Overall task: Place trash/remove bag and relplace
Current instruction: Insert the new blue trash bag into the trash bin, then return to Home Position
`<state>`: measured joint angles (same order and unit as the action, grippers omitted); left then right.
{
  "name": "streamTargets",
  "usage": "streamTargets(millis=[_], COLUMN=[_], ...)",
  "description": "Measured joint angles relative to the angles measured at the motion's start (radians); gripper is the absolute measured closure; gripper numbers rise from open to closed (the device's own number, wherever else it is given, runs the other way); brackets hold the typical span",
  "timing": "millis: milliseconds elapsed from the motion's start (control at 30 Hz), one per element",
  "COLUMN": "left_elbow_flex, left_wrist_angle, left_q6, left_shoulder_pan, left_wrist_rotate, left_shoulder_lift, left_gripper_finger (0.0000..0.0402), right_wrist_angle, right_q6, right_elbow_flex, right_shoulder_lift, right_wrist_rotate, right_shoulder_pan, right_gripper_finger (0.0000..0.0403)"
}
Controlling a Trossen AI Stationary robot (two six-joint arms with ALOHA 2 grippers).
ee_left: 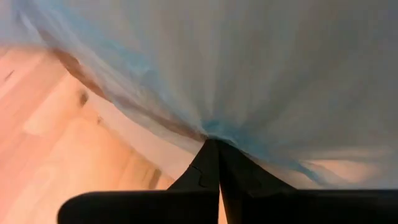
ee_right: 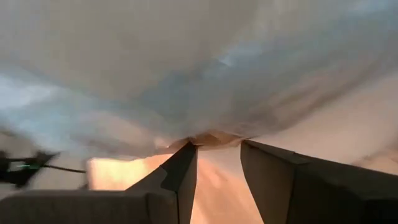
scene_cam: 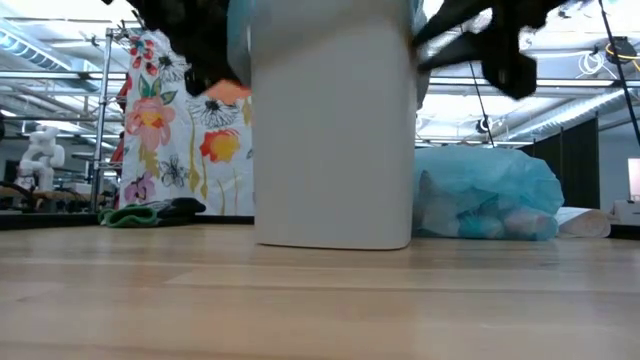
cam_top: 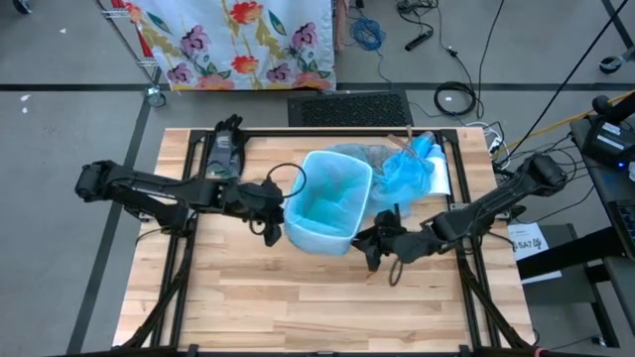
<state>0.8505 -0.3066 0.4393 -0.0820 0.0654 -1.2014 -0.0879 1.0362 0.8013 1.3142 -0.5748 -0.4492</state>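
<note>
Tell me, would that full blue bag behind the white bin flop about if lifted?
Probably floppy: the full blue bag slumps in soft folds on the table. Likely light, since the film looks thin and puffy. It seems unlikely to roll, lying wide and low behind the white bin.

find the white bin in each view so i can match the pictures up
High view: the white bin stands mid-table, lined with a light-blue bag, between the left hand and right hand.
Low view: the bin's white wall fills the centre.
Left wrist view: pale wall behind blue film, filling the upper and right part of the frame.
Right wrist view: likely the same pale surface; not certain.
Shared landmark: the full blue bag behind the bin.
</note>
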Motion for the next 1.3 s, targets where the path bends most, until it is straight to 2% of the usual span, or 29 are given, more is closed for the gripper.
streamTargets(millis=[267, 400, 600, 767, 867, 1067, 1167, 1300], left_elbow_flex=[0.002, 0.002, 0.002, 0.002, 0.002, 0.002, 0.002, 0.002], left_wrist_angle=[0.003, -0.043, -0.090, -0.065, -0.043, -0.089, -0.162, -0.188], left_q6=[-0.010, -0.036, -0.017, -0.007, -0.009, -0.036, -0.029, -0.028], left_shoulder_pan=[-0.004, -0.004, -0.004, -0.015, -0.017, -0.017, -0.017, -0.017], left_wrist_rotate=[0.014, 0.052, 0.075, 0.074, 0.074, 0.072, 0.070, 0.059], left_shoulder_lift=[0.174, 0.226, 0.226, 0.215, 0.201, 0.150, 0.145, 0.147], left_gripper_finger=[0.0401, 0.0401, 0.0401, 0.0401, 0.0401, 0.0401, 0.0400, 0.0390], right_wrist_angle=[-0.010, -0.119, -0.166, -0.081, -0.075, -0.175, -0.204, -0.203], right_q6=[-0.001, 0.040, 0.075, -0.014, -0.056, -0.033, 0.037, 0.044], right_elbow_flex=[0.001, 0.002, 0.002, 0.002, 0.002, 0.001, 0.001, 0.001], right_shoulder_lift=[-0.125, -0.151, -0.151, -0.153, -0.153, -0.150, -0.156, -0.156], right_wrist_rotate=[-0.006, -0.003, -0.015, -0.104, -0.109, -0.102, -0.036, 0.153], right_shoulder_pan=[-0.073, -0.091, -0.092, -0.088, -0.073, -0.062, -0.065, -0.065], right_gripper_finger=[0.0284, 0.0284, 0.0284, 0.0284, 0.0284, 0.0284, 0.0284, 0.0284])
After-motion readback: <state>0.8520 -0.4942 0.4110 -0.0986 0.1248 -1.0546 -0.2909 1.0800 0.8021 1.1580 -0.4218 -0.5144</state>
